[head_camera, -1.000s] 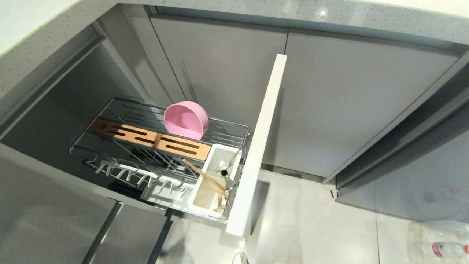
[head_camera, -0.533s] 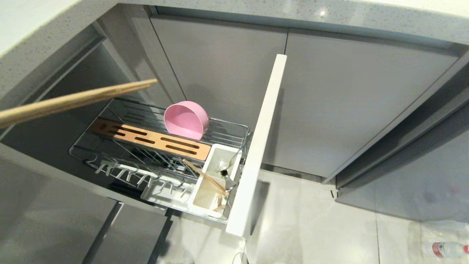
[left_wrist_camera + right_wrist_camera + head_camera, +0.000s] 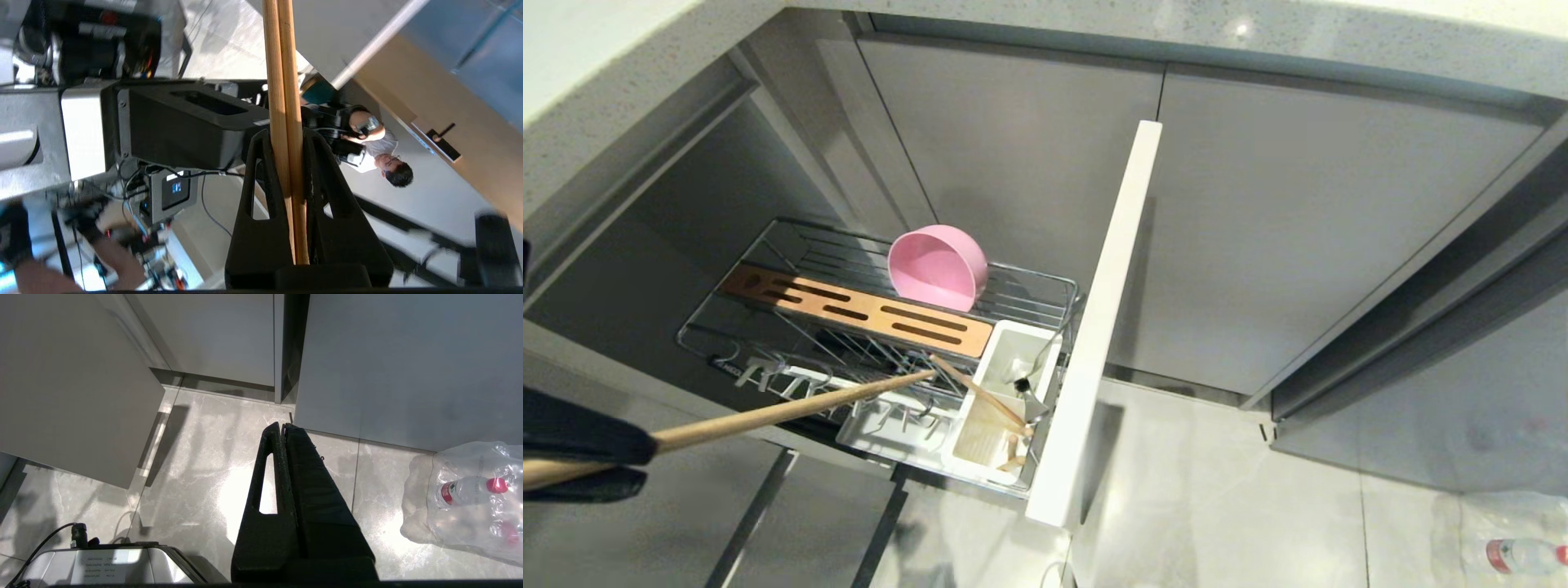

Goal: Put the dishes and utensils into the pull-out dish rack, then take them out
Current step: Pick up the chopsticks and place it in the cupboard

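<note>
Swung down from the upper left of the head view within half a second, the chopsticks (image 3: 792, 407) now slant across the lower left, tips near the white utensil caddy (image 3: 1005, 400) of the pull-out dish rack (image 3: 768, 245). The left gripper (image 3: 580, 457) is clamped on the pair at one end, both sticks pressed side by side between its fingers (image 3: 261, 196). Light, stiff and smooth, they look liable to pivot or slip when held so far back; a grip nearer mid-length would steady them. A pink bowl (image 3: 938, 267) rests tilted in the rack. The right gripper (image 3: 284, 428) hangs pressed together over the floor.
</note>
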Tool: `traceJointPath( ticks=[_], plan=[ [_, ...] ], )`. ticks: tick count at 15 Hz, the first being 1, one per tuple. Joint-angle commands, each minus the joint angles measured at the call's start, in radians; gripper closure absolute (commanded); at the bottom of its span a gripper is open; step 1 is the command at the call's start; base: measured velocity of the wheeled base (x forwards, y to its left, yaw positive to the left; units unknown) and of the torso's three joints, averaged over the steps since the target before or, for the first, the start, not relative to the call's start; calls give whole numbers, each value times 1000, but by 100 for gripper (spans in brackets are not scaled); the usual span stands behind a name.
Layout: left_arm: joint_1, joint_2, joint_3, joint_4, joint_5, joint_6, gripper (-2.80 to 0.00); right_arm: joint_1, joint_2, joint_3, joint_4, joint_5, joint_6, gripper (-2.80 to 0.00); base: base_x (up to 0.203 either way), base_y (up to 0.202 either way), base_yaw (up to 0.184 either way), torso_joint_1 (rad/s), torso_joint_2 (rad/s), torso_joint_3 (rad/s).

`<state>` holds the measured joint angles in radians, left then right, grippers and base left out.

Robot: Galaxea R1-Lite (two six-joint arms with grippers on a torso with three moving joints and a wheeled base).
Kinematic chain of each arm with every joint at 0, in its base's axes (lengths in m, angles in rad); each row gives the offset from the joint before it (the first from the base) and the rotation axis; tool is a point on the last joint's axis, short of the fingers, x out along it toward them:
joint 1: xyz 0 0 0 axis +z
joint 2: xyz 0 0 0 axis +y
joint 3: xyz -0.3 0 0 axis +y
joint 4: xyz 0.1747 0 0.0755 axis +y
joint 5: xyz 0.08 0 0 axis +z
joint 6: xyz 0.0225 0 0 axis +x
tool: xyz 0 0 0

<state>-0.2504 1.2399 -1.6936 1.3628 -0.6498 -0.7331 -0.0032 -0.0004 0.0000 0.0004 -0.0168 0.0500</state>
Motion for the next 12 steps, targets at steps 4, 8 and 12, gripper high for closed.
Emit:
traceJointPath(
  ticks=[4, 8, 12],
  plan=[
    [-50, 145, 9, 11, 0, -5, 0, 0, 0, 2, 0, 0, 1, 0, 0, 0, 0, 0, 0, 0],
    [-168, 260, 7, 9, 21, -7, 0, 0, 0, 2, 0, 0, 1, 0, 0, 0, 0, 0, 0, 0],
    [-185, 303, 3, -34, 113, -38, 0, 0, 0, 2, 0, 0, 1, 0, 0, 0, 0, 0, 0, 0]
  ],
)
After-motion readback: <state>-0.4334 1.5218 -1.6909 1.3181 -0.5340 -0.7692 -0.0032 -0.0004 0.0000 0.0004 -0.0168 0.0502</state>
